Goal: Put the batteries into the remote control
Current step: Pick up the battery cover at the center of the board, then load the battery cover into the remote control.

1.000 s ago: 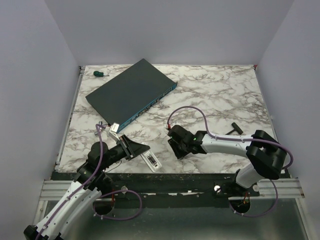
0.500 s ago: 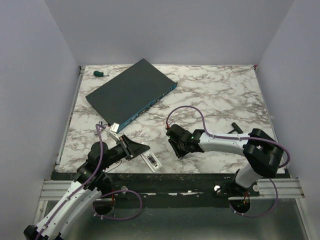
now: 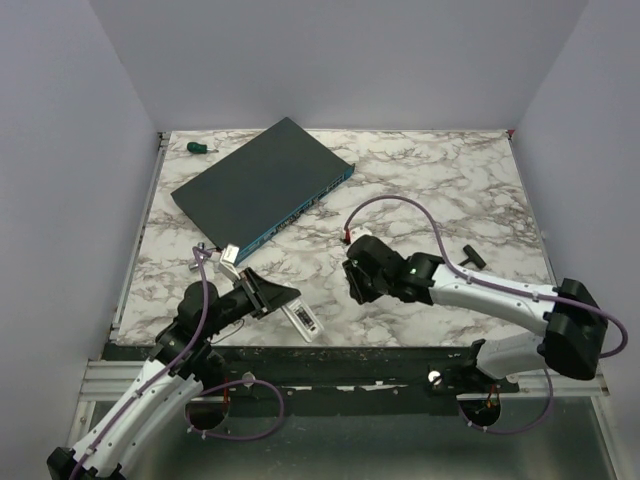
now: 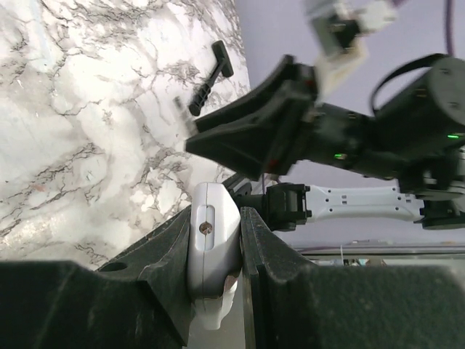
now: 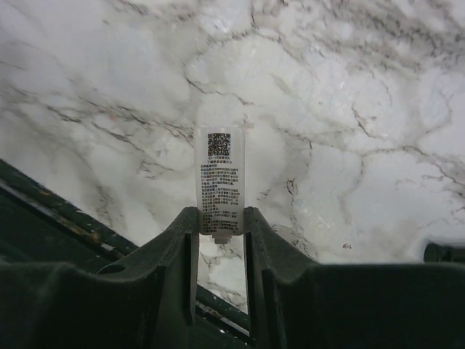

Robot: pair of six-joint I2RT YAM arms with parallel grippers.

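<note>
My left gripper (image 3: 278,300) is shut on the white remote control (image 3: 302,320) and holds it at the table's front edge. In the left wrist view the remote (image 4: 212,243) sits edge-on between the two pads of that gripper (image 4: 215,227). My right gripper (image 3: 358,285) is a short way to the right of it, above the marble. In the right wrist view that gripper (image 5: 221,222) is shut on a thin white plate with printed text and a QR code (image 5: 220,180), held above the table. No batteries show in any view.
A big dark flat box with a blue edge (image 3: 262,185) lies at the back left. A green-handled screwdriver (image 3: 200,148) lies behind it. A black T-shaped tool (image 3: 470,258) lies at the right. The table's dark front edge (image 3: 400,350) runs just below both grippers.
The right arm has stretched out, its elbow swinging right, and its wrist has risen and shifted slightly back. The left arm and remote have not moved.
</note>
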